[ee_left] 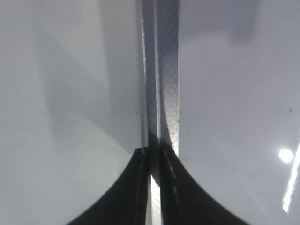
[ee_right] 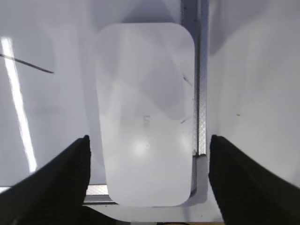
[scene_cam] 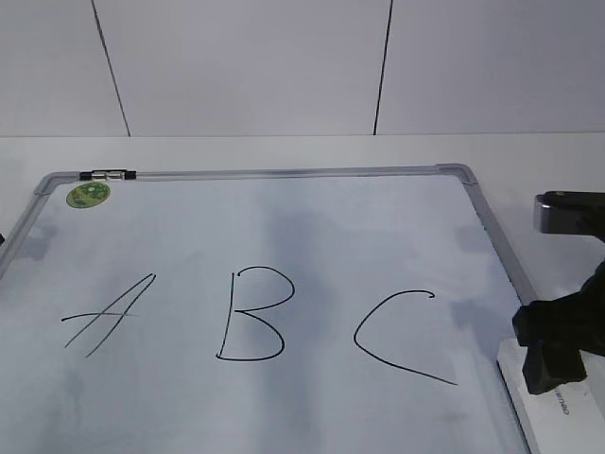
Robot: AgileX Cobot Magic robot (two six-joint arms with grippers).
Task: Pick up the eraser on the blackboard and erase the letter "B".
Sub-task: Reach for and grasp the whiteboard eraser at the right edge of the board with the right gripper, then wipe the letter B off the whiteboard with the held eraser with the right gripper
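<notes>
The exterior camera looked down at a slant over the blackboard (scene_cam: 284,246) toward the wall. The left wrist camera looked straight down, very close, on the board's frame. The right wrist camera looked down, close, on the eraser (ee_right: 145,112), also visible at the exterior view's right edge.

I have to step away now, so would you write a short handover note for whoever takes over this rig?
Right gripper: open, fingers on either side of the eraser, not yet gripping.
Left gripper: shut, empty, over the left frame of the blackboard.
The eraser lies at the board's near right corner, partly over the frame.
The letter "B" is whole, between the A and the C. A marker sits on the top frame beside a green sticker.
Done: right approach.
Left: grasp, lift, wipe only the B.
</notes>
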